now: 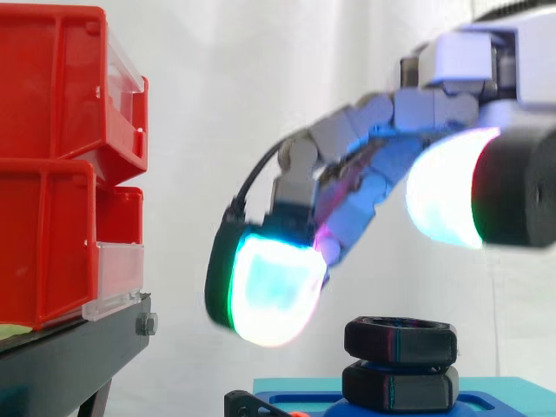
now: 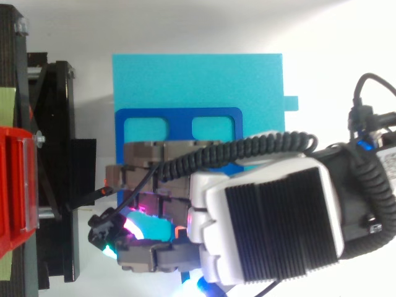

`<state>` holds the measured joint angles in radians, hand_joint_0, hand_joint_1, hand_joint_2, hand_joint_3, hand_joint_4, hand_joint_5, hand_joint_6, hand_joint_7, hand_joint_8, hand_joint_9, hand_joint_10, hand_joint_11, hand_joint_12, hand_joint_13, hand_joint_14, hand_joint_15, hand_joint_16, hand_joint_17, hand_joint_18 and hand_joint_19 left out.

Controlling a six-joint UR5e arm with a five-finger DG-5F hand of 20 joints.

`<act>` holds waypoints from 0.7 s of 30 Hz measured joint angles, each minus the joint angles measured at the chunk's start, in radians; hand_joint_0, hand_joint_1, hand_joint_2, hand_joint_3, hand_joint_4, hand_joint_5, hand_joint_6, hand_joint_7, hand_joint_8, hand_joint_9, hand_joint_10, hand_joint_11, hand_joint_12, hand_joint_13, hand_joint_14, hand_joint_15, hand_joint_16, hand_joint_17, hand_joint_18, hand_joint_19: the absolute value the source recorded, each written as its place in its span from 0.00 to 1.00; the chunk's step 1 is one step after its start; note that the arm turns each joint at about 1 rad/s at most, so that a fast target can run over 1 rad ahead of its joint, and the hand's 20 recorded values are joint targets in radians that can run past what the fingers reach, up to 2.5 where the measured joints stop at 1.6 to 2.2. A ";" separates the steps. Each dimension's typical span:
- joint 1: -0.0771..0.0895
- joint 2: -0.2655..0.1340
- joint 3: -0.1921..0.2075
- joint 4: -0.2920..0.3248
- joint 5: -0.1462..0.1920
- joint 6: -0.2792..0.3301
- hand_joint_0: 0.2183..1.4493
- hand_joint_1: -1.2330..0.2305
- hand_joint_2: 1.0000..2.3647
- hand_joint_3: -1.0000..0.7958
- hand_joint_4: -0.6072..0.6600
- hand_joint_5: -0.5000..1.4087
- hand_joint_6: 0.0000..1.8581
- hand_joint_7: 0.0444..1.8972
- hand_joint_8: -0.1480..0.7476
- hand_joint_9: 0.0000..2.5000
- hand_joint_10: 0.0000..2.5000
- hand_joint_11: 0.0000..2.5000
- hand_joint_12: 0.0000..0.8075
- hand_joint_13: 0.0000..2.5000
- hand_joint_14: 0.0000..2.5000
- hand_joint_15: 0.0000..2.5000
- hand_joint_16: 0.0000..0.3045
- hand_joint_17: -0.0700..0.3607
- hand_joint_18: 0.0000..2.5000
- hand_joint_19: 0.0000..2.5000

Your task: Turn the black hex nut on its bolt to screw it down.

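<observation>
Side view: robot hand [image 1: 365,130] reaches in from the right edge, hanging above the black hex nut [image 1: 401,340] w/o touching it. One finger pad [image 1: 271,291], glowing cyan-white, sits up and to the view's left of the nut; thumb pad [image 1: 443,187] glows white higher on the other side. Fingers are loosely bent and spread apart, grasping nothing.

The nut sits directly on a second black hex piece [image 1: 400,387]; whether that is a nut or a bolt head can't be told, and the bolt's shaft is hidden. Both stand on a blue base [image 1: 521,391], cut off by the bottom edge. Red bins [image 1: 52,165] on a black stand [image 1: 69,356] are cropped at the left, white curtain [image 1: 217,87] behind.

From the top view, the hand [image 2: 266,223] covers the nut entirely, overlapping part of a dark blue frame [image 2: 179,114] on a cyan plate [image 2: 198,80].
</observation>
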<state>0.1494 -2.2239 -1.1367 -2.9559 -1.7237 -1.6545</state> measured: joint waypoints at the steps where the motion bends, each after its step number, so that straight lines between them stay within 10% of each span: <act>1: 0.002 -0.005 0.000 0.003 -0.001 0.003 0.25 0.74 0.00 0.28 0.58 0.23 0.27 0.47 0.44 0.37 0.00 0.02 0.38 0.28 0.00 0.03 0.14 0.39 0.23 0.15; 21: 0.001 -0.015 -0.001 0.015 -0.018 0.026 0.26 0.74 0.00 0.28 0.58 0.26 0.27 0.71 0.45 0.37 0.00 0.02 0.38 0.28 0.00 0.04 0.14 0.38 0.22 0.15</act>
<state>0.1501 -2.2390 -1.1377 -2.9406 -1.7421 -1.6281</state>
